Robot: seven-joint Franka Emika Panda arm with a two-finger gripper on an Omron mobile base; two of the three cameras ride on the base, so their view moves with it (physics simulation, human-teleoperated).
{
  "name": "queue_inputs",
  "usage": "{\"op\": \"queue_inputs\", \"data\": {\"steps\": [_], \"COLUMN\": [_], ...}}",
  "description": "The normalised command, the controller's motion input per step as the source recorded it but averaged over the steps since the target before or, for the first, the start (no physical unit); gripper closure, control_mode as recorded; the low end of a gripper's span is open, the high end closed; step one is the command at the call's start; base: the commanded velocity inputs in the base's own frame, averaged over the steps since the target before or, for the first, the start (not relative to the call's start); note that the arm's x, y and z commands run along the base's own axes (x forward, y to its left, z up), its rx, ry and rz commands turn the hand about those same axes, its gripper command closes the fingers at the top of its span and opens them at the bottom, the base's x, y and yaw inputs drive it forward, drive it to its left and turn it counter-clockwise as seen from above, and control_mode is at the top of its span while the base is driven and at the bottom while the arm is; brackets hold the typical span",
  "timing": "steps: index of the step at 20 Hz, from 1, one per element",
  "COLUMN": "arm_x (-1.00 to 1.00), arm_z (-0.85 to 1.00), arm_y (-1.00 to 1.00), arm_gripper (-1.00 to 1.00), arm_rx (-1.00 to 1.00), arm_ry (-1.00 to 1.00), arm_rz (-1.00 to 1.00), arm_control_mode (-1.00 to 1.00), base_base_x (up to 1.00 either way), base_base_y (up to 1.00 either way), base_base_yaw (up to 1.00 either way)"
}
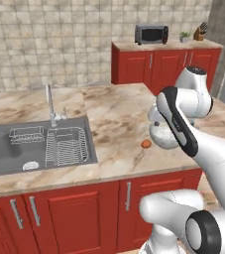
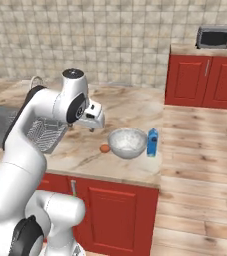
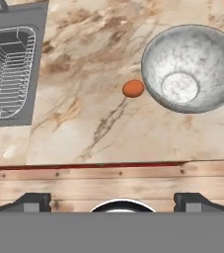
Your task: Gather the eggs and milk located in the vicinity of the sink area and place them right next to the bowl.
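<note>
So the egg (image 3: pixel 133 88) is sitting on the counter (image 3: pixel 84 74) just beside the bowl (image 3: pixel 192 69), on the sink side, basically touching its rim from where my hand looks down. The milk (image 2: pixel 152 142) is parked upright right against the bowl's other side, near the counter's end. Looks to me like only the milk is where it belongs, so I'd say the job's not wrapped yet, and more eggs may be hiding somewhere I can't see. My pincer (image 3: pixel 111 197) is spread wide, holding nothing, hovering up above the counter's front edge. The sink (image 1: pixel 34 144) with its wire rack sits well off to the side. Marble-ish countertop, red cabinets (image 1: pixel 84 208), tiled wall, microwave (image 1: pixel 151 33) in back.
</note>
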Motion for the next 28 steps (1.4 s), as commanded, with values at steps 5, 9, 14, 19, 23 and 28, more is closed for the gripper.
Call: {"op": "queue_inputs", "data": {"steps": [5,9,14,19,23,28], "arm_x": [0.0,0.0,0.0,0.0,0.0,0.0], "arm_z": [0.0,0.0,0.0,0.0,0.0,0.0], "arm_y": [0.0,0.0,0.0,0.0,0.0,0.0], "arm_gripper": [-1.0,-1.0,-1.0,-1.0,-1.0,-1.0], "arm_rx": [0.0,0.0,0.0,0.0,0.0,0.0], "arm_ry": [0.0,0.0,0.0,0.0,0.0,0.0], "arm_rz": [0.0,0.0,0.0,0.0,0.0,0.0], "arm_control_mode": [1.0,1.0,1.0,1.0,1.0,1.0], "base_base_x": [-0.15,-0.04,-0.13,-0.25,-0.2,-0.1], "base_base_y": [1.0,1.0,1.0,1.0,1.0,1.0], "base_base_yaw": [-0.03,-0.01,0.0,0.0,0.0,0.0]}}
